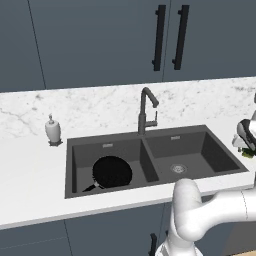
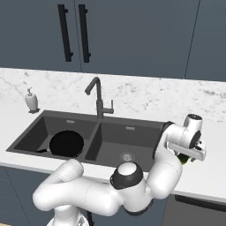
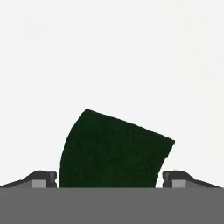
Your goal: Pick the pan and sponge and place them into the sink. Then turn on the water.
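Observation:
The black pan (image 1: 112,171) (image 2: 66,143) lies in the left basin of the dark grey sink (image 1: 210,150) (image 2: 145,137), its handle pointing to the front left. The sponge (image 3: 113,148), green side up, rests on the white counter to the right of the sink (image 1: 247,154) (image 2: 185,159). My gripper (image 3: 109,177) (image 2: 187,158) is lowered over it and open, one finger on each side of the sponge and very close to its edges. No water shows at the faucet (image 1: 145,110) (image 2: 98,99).
A white soap dispenser (image 1: 52,130) (image 2: 31,100) stands on the counter left of the sink. The right basin holds only its round drain (image 1: 178,168). Dark cabinet doors with black handles rise behind the marble backsplash.

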